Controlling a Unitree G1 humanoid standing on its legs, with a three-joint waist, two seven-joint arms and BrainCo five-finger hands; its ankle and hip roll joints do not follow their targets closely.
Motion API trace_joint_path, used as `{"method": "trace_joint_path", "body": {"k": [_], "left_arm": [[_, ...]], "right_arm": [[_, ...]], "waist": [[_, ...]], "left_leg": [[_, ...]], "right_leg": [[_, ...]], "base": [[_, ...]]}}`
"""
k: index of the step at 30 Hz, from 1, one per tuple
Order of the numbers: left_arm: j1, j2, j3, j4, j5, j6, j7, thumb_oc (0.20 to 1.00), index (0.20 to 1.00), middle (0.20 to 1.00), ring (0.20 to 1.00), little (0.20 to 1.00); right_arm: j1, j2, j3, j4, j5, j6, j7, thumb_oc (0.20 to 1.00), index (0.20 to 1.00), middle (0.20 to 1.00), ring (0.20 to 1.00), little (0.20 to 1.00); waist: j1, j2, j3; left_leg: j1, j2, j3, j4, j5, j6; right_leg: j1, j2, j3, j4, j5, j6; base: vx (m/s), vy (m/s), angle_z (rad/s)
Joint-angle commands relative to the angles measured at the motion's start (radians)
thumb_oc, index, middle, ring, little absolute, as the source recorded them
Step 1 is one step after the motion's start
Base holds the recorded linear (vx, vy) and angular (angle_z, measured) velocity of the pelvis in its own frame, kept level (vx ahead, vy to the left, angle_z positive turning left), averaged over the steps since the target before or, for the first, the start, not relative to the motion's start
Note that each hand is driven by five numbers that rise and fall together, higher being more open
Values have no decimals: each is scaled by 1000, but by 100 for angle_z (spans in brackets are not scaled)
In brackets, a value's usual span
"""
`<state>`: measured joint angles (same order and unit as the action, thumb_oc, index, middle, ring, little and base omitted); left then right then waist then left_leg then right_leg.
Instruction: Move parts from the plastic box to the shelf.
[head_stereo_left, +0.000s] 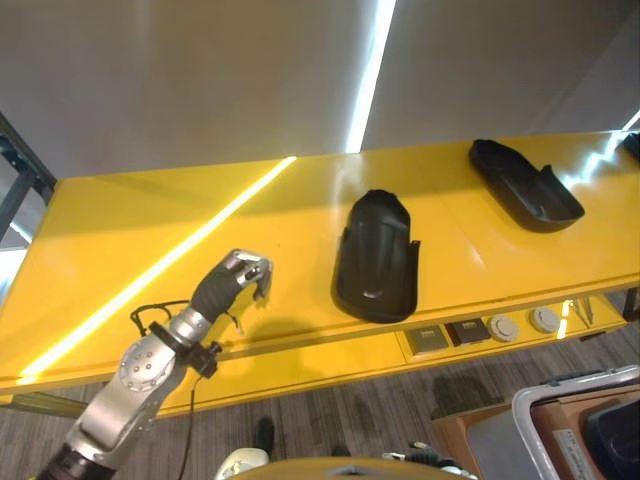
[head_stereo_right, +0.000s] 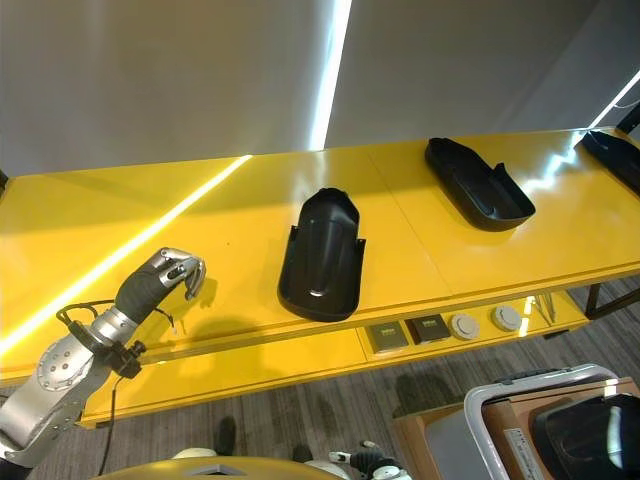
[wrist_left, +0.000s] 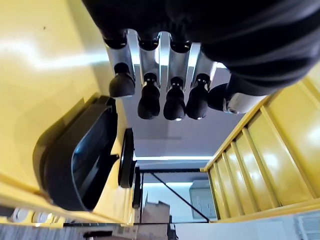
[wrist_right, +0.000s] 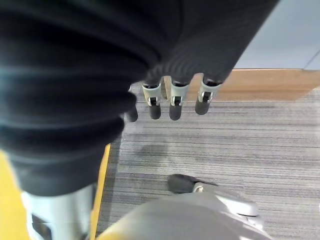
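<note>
Two black moulded parts lie on the yellow shelf (head_stereo_left: 130, 215): one (head_stereo_left: 375, 255) at its middle, the other (head_stereo_left: 525, 185) further right. A third dark part (head_stereo_right: 615, 155) shows at the shelf's right end. My left hand (head_stereo_left: 238, 277) hovers just over the shelf's front left, a short way left of the middle part (wrist_left: 80, 165); its fingers (wrist_left: 150, 102) are nearly closed and hold nothing. My right hand (wrist_right: 172, 102) hangs over the grey carpet, fingers loose and empty. The plastic box (head_stereo_right: 520, 395) stands on the floor at lower right with a black part (head_stereo_right: 590, 430) inside.
Small square boxes and round white discs lie on a lower shelf, right of the middle part. A dark frame post (head_stereo_left: 20, 165) stands at the shelf's far left. Bare yellow surface lies left of the middle part.
</note>
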<state>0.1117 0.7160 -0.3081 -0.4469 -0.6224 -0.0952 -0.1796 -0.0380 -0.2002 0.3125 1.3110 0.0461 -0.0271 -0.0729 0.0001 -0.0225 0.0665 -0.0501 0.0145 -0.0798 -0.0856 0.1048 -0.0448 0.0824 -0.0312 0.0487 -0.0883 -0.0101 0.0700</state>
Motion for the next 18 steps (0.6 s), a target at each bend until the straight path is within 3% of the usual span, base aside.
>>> {"method": "trace_joint_path", "body": {"k": [1,5,6,8,11,14,18], "left_arm": [[-50,-7,-36,-31,-126,-3,-66,200,200,200,200,200],[-166,-16,-208,60,-101,27,-98,200,200,200,200,200],[-166,-17,-208,60,-101,27,-98,200,200,200,200,200],[-241,-77,-323,159,-91,47,-106,200,200,200,200,200],[-320,-153,-418,249,-59,61,-113,200,200,200,200,200],[-358,-202,-460,312,-39,62,-106,200,200,200,200,200],[-461,-331,-535,473,25,57,-70,200,200,200,200,200]], "right_arm": [[-11,32,58,6,-38,-15,24,1000,1000,1000,1000,1000],[-23,34,77,22,-48,-16,26,1000,1000,1000,1000,1000],[-23,33,77,22,-48,-16,26,1000,1000,1000,1000,1000],[-29,39,91,27,-43,-18,21,1000,1000,1000,1000,1000],[-36,38,97,31,-35,-20,15,1000,1000,1000,1000,1000],[-41,36,99,31,-27,-21,10,1000,1000,1000,1000,1000],[-47,33,107,20,0,-20,-3,1000,1000,1000,1000,1000]], "waist": [[-8,-38,-16],[-23,-39,-11],[-23,-39,-11],[-39,-42,-6],[-50,-44,2],[-55,-44,8],[-73,-45,33]], "left_leg": [[22,57,-12,-2,-81,-30],[21,56,-6,-2,-82,-28],[21,56,-6,-2,-82,-28],[19,54,2,-2,-83,-25],[14,53,11,-2,-84,-22],[8,52,18,-2,-84,-19],[-11,47,29,-2,-79,-14]], "right_leg": [[-45,-50,-21,1,9,55],[-50,-51,-16,1,14,58],[-50,-51,-16,1,14,58],[-58,-54,-10,1,18,62],[-69,-57,-5,1,23,65],[-78,-59,0,1,26,67],[-105,-63,13,1,37,70]], "base": [[0,0,0],[0,0,0],[-23,12,-8],[-23,14,-9],[-28,21,-12],[-32,23,-12],[-47,19,-7]]}}
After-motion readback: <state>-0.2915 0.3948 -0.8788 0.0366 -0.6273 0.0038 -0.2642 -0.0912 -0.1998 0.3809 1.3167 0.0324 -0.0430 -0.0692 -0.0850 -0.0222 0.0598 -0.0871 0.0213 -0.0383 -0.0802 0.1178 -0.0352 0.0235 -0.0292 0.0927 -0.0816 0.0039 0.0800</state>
